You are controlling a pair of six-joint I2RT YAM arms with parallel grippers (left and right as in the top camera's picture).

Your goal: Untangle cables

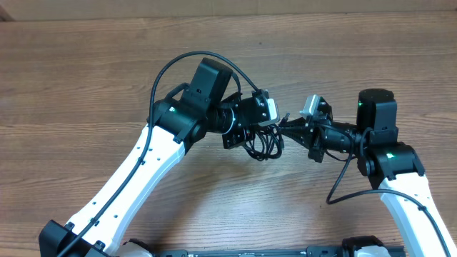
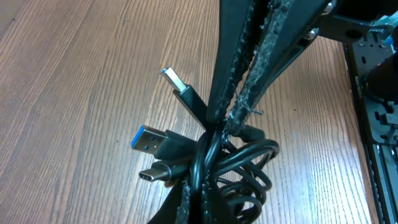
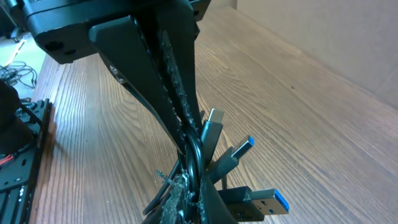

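Loops of the cables point(image 1: 265, 148) hang bunched on the near side of the meeting point at mid-table, plugs point(image 2: 149, 138) splaying out of the knot, so no strand looks freed yet. Just beyond, the left gripper point(image 2: 219, 119) is clamped on the bundle, and the right gripper point(image 3: 185, 135) pinches it from the right. By my judgement, all the separating is left to do.

Thin black cables point(image 2: 244, 167), bunched in tight loops, USB plugs point(image 2: 151, 139) fanning out sideways
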